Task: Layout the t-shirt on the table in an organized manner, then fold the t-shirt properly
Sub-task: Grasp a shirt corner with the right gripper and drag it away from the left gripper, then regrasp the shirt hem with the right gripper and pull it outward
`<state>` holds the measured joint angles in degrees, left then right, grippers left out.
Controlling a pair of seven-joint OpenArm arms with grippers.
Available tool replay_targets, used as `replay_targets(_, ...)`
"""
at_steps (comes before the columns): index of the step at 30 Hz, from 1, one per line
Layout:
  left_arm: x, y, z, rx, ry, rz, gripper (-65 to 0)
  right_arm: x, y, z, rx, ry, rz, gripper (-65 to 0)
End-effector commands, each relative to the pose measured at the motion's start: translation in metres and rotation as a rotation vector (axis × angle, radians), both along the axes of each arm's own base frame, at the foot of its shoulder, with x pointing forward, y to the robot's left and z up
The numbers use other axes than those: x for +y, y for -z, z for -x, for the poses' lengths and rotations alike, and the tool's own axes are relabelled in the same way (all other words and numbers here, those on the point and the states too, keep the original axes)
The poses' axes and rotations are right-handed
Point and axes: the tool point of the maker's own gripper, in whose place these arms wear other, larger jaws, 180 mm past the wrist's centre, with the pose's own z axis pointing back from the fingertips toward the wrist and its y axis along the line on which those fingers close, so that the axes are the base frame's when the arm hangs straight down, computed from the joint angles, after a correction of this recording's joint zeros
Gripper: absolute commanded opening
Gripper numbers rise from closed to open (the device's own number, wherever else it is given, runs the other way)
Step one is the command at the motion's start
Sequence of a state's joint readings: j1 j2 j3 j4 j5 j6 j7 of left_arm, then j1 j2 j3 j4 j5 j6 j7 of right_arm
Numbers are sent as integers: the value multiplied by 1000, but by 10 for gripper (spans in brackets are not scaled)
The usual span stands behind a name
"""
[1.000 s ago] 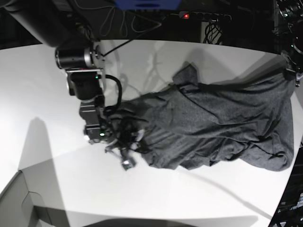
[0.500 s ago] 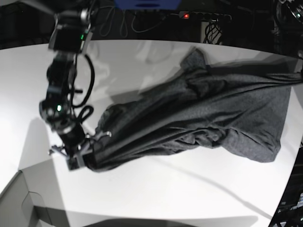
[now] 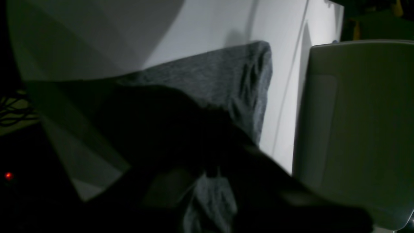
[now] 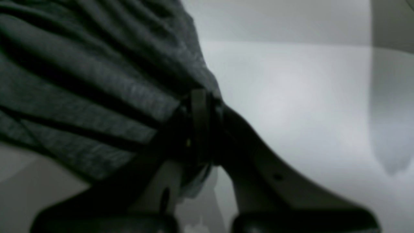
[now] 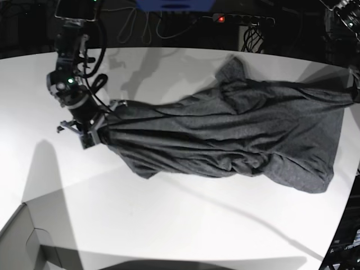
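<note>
While the right claw (image 5: 94,133) reaches down at the t-shirt's (image 5: 236,140) far-left end, clamped on cloth, the left claw (image 3: 207,174) grips its opposite end; the shirt lies stretched lengthwise between them across the counter (image 5: 185,225).

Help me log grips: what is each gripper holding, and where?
Right gripper pinches the dark charcoal knit t-shirt at one bunched end; left gripper apparently the opposite end.

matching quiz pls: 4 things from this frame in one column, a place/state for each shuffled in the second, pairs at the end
1. t-shirt
2. right gripper
3. grey box corner
4. red light

a. base view's lower left
b. stretched across the table, creased
c. shut on bunched cloth at the shirt's end
d. in the dark beyond the table's far edge

Pairs: 1-b, 2-c, 3-a, 4-d
</note>
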<state>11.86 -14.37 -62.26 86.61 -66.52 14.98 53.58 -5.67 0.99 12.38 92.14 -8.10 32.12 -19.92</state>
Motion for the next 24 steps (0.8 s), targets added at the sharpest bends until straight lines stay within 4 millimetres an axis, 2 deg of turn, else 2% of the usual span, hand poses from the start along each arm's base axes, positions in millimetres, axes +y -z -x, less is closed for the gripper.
replay_targets(1, -1, -12, -6, -35, 12, 32, -649, -6, -16, -9, -62, 12, -7, -650)
replay_targets(6, -1, -12, -6, -35, 12, 32, -649, -38, -17, -5, -62, 95, 10, -646)
replay_targets(9, -1, -12, -6, -35, 12, 32, -649, -50, -11, 1, -25, 136, 16, -596)
replay_targets(12, -1, -12, -6, -35, 13, 32, -649, -65, -1, 8, 58, 183, 38, -510)
replay_targets(16, -1, -12, -6, -35, 13, 32, -649, -64, 3, 9, 104, 169, 55, -334)
replay_targets(19, -1, -12, -6, -35, 13, 32, -649, -62, -13, 5, 64, 144, 69, -308)
replay_targets(22, -1, -12, -6, -35, 13, 32, -649, -60, -47, -2, -31, 143, 86, -308)
replay_targets(24, -2, -12, -6, -35, 13, 34, -649, -52, -69, -9, -96, 131, 54, -306)
